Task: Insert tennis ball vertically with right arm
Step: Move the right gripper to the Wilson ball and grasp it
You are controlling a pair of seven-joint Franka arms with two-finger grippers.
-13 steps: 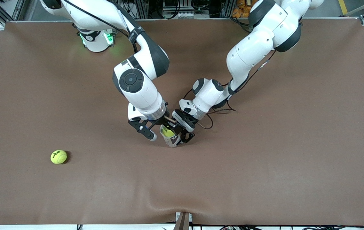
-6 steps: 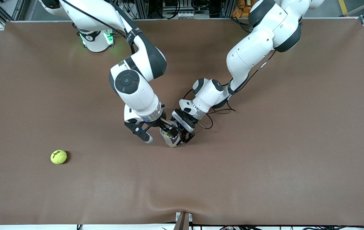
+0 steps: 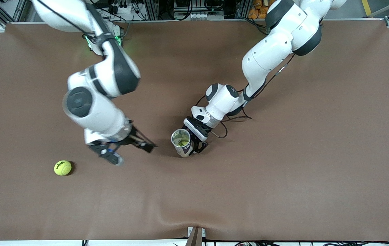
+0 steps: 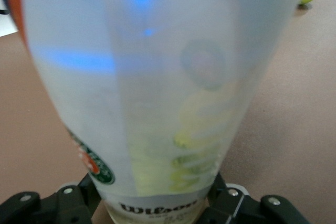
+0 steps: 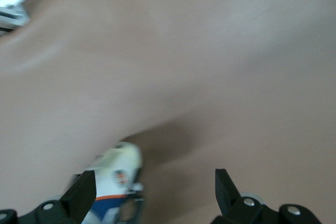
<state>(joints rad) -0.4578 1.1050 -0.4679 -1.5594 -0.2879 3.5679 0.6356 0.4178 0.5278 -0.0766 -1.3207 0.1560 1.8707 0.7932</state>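
1. The right claw (image 3: pixel 134 154) hangs over bare brown bench (image 3: pixel 283 188), carried by the arm whose base stands at the right arm's end.
2. This claw is released. Its two long fingers are spread wide, and the right wrist view shows nothing held between the tips, only bench surface and the can below them.
3. One tennis ball (image 3: pixel 63 167) lies loose on the bench. It is near the right claw, toward the right arm's end from it, and nothing touches it.
4. The same loose ball shows small in a corner of the left wrist view, well apart from the left claw.
5. A clear plastic ball can (image 3: pixel 182 142) stands on the bench toward the left arm's end from the right claw, apart from it. Its open mouth faces up.
6. Yellow-green shows inside the can. It is seen through the mouth in the front view and as a pale yellow shape through the cloudy wall in the left wrist view, so a second ball sits low in it.
7. The left claw (image 3: pixel 194 145) is down at the can's lower part, with the can set within it and printed lettering at the base.
8. Whether the left claw clamps the can or only brackets it, I cannot tell.
9. The can sits between the two claws' positions, right against the left claw and clear of the right one.
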